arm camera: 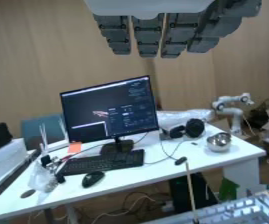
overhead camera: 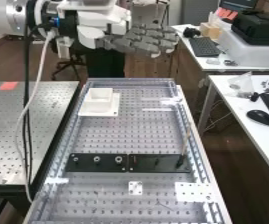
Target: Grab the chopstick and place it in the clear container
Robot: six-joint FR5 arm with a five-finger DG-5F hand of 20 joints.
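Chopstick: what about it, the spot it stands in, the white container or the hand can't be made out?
- Chopstick, high view: its lower tip, hidden by the black strip it stands in.
- Chopstick, wrist view: its foot, cut off by the bottom edge.
- White container, high view: clear enough to tell that its walls are not see-through.
- Hand, wrist view: palm, cut off by the top edge.

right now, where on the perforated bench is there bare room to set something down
Bare: in the high view, between the square container and the black plates, left of the leaning chopstick. Crowded: along those black plates, and at the near white plates.
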